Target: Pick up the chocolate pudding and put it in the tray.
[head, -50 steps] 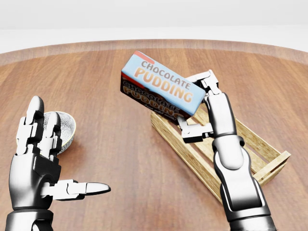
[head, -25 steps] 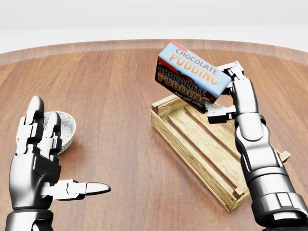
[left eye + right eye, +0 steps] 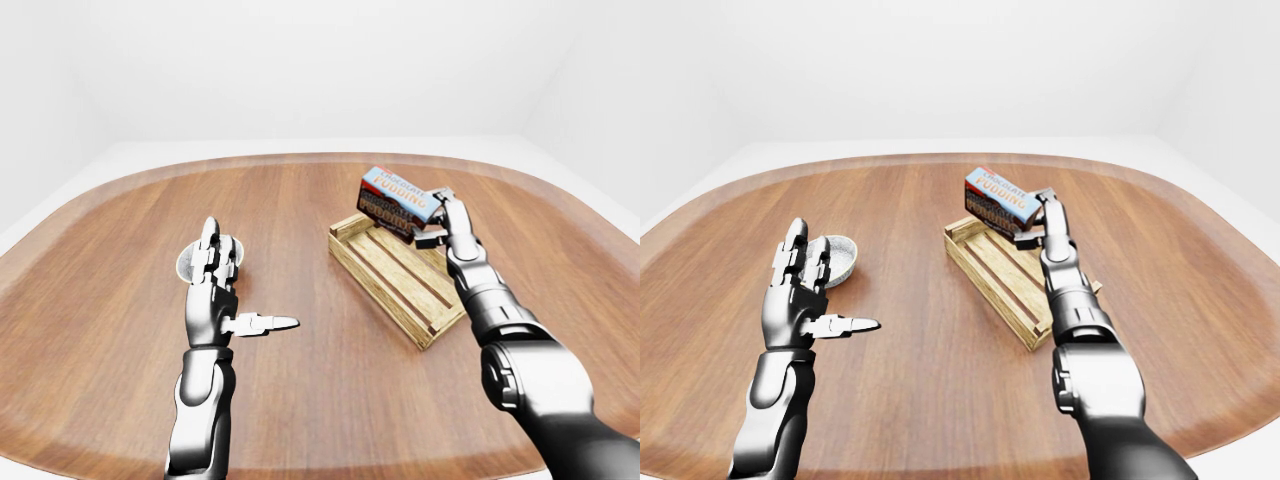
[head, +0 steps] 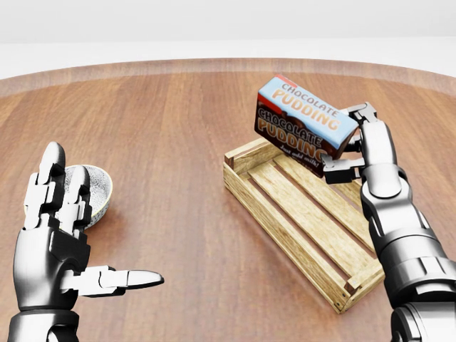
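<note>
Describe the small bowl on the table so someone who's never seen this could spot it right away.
On the round wooden table, look at the left of the head view, just behind the raised left hand. The bowl is small, pale and speckled grey, the only round dish, far from the slatted wooden tray.

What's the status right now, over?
Right hand shut on chocolate pudding, held tilted above tray. Left hand open, empty. Nothing blocking tray.
</note>
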Robot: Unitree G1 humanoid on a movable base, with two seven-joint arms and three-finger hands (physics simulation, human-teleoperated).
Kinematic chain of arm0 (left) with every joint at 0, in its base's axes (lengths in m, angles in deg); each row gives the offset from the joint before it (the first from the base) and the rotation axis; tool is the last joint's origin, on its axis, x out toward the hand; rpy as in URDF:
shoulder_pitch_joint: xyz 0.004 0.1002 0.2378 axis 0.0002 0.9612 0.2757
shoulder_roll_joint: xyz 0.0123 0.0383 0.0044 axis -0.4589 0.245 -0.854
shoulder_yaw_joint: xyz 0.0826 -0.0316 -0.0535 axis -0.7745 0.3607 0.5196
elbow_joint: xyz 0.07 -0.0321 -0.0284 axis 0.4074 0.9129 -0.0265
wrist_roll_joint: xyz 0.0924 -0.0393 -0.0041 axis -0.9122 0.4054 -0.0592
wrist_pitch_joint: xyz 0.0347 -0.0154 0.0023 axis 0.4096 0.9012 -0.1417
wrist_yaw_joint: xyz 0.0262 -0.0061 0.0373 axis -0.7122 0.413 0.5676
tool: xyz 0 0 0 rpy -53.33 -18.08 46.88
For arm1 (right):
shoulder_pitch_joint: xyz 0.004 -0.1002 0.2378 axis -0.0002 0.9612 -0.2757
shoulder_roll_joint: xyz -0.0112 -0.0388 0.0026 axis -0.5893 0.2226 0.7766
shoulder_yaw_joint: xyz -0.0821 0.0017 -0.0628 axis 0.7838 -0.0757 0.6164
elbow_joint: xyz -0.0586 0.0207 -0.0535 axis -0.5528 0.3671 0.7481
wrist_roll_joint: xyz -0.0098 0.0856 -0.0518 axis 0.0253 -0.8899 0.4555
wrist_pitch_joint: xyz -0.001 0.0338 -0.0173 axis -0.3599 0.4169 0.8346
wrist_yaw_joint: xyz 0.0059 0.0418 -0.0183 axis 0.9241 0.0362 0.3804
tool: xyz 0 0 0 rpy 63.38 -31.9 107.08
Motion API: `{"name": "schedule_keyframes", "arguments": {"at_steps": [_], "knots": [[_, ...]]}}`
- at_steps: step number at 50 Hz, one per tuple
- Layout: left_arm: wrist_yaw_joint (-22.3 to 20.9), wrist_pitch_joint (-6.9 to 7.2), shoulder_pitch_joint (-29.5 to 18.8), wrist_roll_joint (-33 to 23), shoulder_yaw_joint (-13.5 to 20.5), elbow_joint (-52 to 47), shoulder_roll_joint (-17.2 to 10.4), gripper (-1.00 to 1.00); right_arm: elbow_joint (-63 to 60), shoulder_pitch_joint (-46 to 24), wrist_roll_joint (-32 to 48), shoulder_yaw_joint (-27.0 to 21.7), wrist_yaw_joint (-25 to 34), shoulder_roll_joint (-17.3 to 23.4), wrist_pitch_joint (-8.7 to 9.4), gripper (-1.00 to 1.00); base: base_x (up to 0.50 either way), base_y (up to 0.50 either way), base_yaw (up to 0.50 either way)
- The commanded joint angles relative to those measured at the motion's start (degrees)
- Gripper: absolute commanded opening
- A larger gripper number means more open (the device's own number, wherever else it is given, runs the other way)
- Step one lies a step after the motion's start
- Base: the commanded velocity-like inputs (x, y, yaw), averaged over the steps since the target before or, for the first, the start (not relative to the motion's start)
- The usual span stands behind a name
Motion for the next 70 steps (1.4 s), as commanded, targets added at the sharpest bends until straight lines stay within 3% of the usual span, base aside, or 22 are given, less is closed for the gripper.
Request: {"name": "schedule_keyframes", "arguments": {"at_steps": [1, 25, 70], "knots": [[0.03, 0.0, 0.0, -0.08, 0.11, -0.3, -0.07, 1.0, 5.12, -0.88, 0.94, -0.83, -1.82, 1.47, 0.0, -1.0, 0.0, 0.0, 0.0], [0.02, 0.0, -0.01, -0.06, 0.11, -0.29, -0.06, 1.0, 6.46, 0.08, 1.28, -1.76, -2.25, 3.62, 0.0, -1.0, 0.0, 0.0, 0.0], [0.04, 0.0, 0.0, -0.05, 0.12, -0.29, -0.05, 1.0, 9.35, 4.89, 1.92, -2.32, -4.05, 2.36, 0.0, -1.0, 0.0, 0.0, 0.0]]}}
